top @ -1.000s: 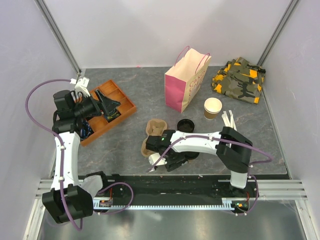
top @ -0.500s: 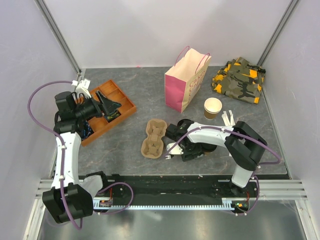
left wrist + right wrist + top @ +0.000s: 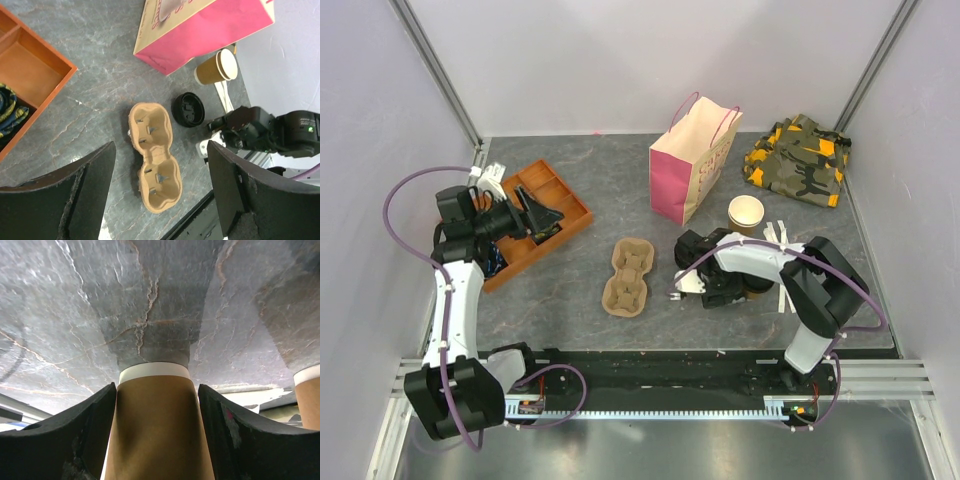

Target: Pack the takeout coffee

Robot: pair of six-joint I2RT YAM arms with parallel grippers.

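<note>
Tray (image 3: pixel 548 182) far left, cup carrier (image 3: pixel 627 277) in the middle, lid (image 3: pixel 188 109) just right of it, bag (image 3: pixel 692 165) behind, cloth (image 3: pixel 798 160) far right. Two nested cups stand right of the bag; a third cup (image 3: pixel 155 435) sits inside the right gripper (image 3: pixel 156 390).

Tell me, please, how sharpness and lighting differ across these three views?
Top external: evenly lit and sharp across the table, no harsh glare. Left wrist: table crisp, the left gripper's fingers dark and soft-edged. Right wrist: the tan cup looms close and slightly soft, a dark shadow beyond its rim.
</note>
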